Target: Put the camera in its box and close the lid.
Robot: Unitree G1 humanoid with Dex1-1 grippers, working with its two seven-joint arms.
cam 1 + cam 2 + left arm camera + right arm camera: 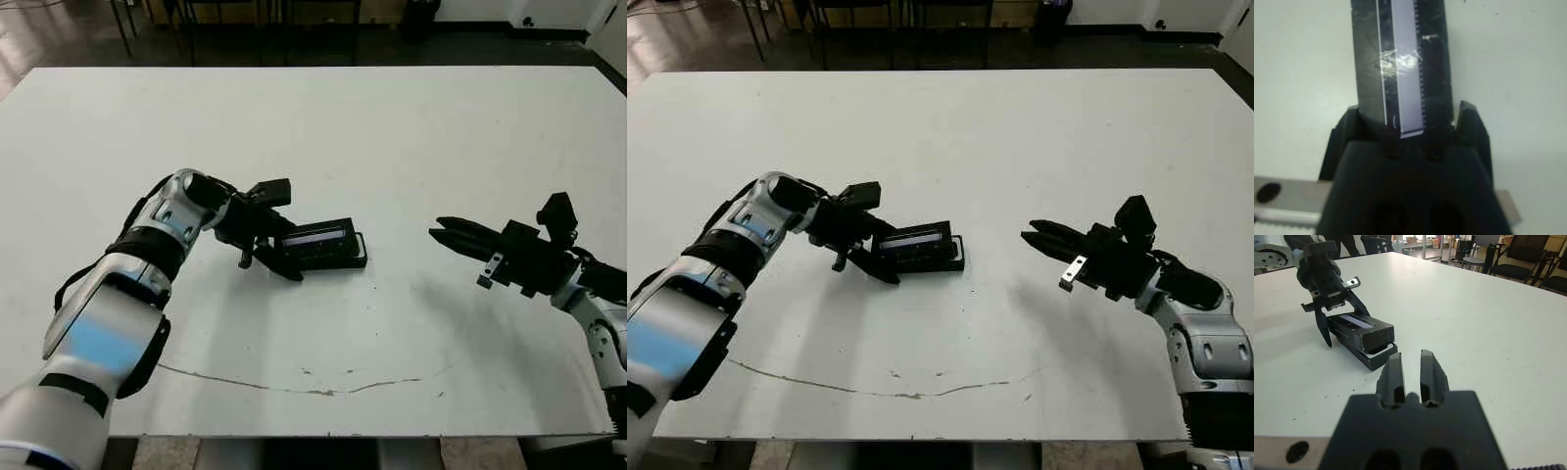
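Left gripper (pixel 266 257) is clamped across the near end of the lid (pixel 1359 328), which sits on the box (pixel 1376 355) mid-worktop (pixel 323 137) but skewed: one end rides up and a sliver of white lining shows at the box's open corner. Camera isn't visible, presumably inside. Right gripper (pixel 1409 374) is empty, fingers narrow w/ a thin gap, well apart from the box.

Risk: pressing down while misaligned could jam the lid on the rim or slide the box across the smooth worktop. Lid is flat, glossy black w/ a pale reflective strip; box is shallow and rigid-looking.
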